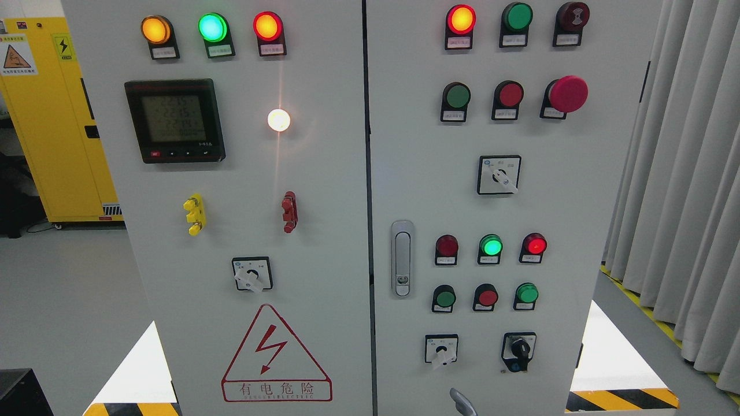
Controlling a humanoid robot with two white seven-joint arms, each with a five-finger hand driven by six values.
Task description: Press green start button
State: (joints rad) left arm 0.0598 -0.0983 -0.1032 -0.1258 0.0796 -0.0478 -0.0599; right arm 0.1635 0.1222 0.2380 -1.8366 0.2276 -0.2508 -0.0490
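A grey electrical cabinet faces me with two doors. The right door [578,190] carries a green push button [458,96] in its upper row, beside a red button [510,94] and a red mushroom stop [568,93]. Lower down sit another green button [445,298], a red one [488,297] and a further green one [526,293]. A lit green lamp [491,246] glows above them. Only a small grey curved part of my right hand [462,403] shows at the bottom edge, well below all the buttons. My left hand is out of view.
The left door [324,242] holds a meter [175,120], lamps, a rotary switch [252,275] and a lightning warning sign [276,357]. A door latch [402,258] sits by the seam. A yellow cabinet [52,121] stands at the left, curtains [688,173] at the right.
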